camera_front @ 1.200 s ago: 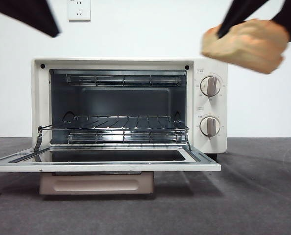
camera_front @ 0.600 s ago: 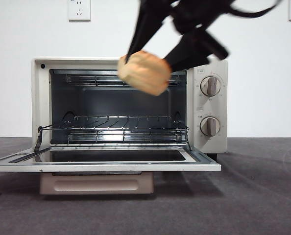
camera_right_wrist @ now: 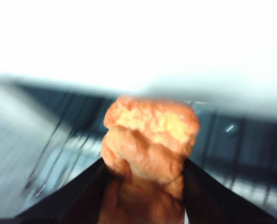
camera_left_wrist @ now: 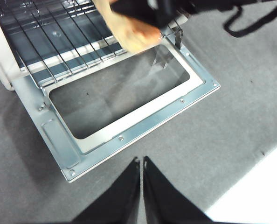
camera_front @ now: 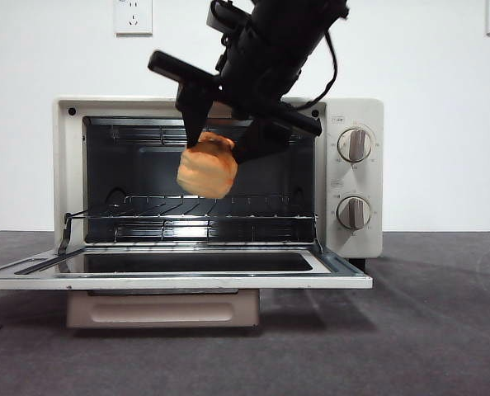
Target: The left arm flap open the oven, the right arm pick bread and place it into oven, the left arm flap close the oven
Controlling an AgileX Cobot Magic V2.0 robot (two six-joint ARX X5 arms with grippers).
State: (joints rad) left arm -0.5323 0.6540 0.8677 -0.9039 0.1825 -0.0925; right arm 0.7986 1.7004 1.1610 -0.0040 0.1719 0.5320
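One of the three steps looks finished from where I sit: the oven (camera_front: 220, 177) stands with its door (camera_front: 175, 272) dropped flat toward the camera, the glass panel lying level and the beige handle hanging below its front edge. The wire rack (camera_front: 212, 221) inside is bare.

I judge the second step to be about halfway. My right gripper (camera_front: 220, 140) comes down from the top of the front view, dark and bulky, right at the mouth of the oven, its jaws clamped on either side of the bread (camera_front: 206, 166). The loaf hangs in the air in front of the cavity, above the rack and touching nothing but the jaws. In the right wrist view the bread (camera_right_wrist: 150, 140) fills the gap between the two black jaws, with the rack wires blurred beyond it. How far the loaf is past the oven's front plane I cannot tell.

My left gripper (camera_left_wrist: 141, 163) waits high over the counter (camera_left_wrist: 231, 121), out from the open door (camera_left_wrist: 143, 116) and well apart from it. Its jaws are pressed together with only a thin seam between them, and they hold nothing.

Still to do, by my reckoning: carry the loaf in over the rack, set it down, let go and withdraw the right arm, then have the left arm flap the door up.
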